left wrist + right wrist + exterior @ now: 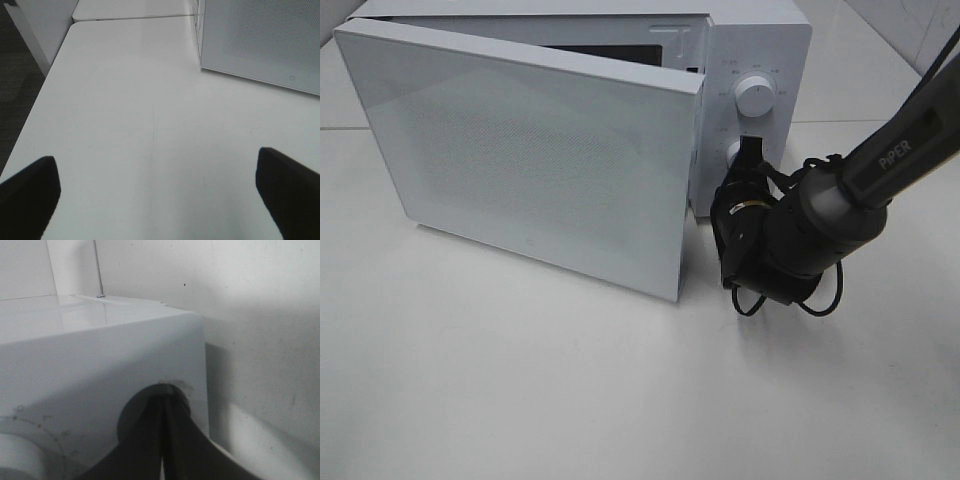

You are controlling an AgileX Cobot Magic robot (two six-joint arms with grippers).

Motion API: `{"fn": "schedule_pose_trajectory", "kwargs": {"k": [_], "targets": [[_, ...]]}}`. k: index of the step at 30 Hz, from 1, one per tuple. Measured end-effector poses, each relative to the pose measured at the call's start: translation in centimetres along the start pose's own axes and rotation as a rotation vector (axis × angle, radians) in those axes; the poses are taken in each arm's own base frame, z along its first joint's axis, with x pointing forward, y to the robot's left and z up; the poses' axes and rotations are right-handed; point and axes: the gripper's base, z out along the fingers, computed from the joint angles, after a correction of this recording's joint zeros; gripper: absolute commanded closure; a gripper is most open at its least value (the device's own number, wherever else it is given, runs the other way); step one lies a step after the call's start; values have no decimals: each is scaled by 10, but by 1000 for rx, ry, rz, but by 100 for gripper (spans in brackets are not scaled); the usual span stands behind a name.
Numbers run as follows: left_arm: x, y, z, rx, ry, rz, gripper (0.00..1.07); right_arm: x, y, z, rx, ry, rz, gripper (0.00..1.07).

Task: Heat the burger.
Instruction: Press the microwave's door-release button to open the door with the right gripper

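The burger does not show in any view. The white microwave (760,40) stands at the back of the table with its door (530,150) swung slightly open to the left, hiding the inside. My right gripper (750,152) is shut, its tips against the lower knob (731,150) of the control panel, under the upper dial (756,95). In the right wrist view the closed fingers (150,440) meet at a round spot on the panel. My left gripper (160,192) hangs open over bare table, nothing between its fingers (30,195).
The open door (260,40) juts out over the left half of the white table (570,400). The right arm (880,160) reaches in from the right edge. The table's left edge (45,90) drops to a dark floor.
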Motion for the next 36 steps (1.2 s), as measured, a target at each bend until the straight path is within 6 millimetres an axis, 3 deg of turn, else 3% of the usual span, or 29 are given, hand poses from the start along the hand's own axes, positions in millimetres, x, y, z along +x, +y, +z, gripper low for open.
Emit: {"fn": "schedule_pose_trajectory", "kwargs": {"k": [14, 25, 33, 36], "targets": [[0, 0, 0, 0, 0, 0, 6, 1, 2, -1, 28, 8, -31, 107], [0, 0, 0, 0, 0, 0, 6, -10, 12, -13, 83, 82, -112, 107], [0, 0, 0, 0, 0, 0, 7, -16, 25, -39, 109, 155, -268, 107], [0, 0, 0, 0, 0, 0, 7, -21, 27, -57, 156, 222, -412, 107]]}}
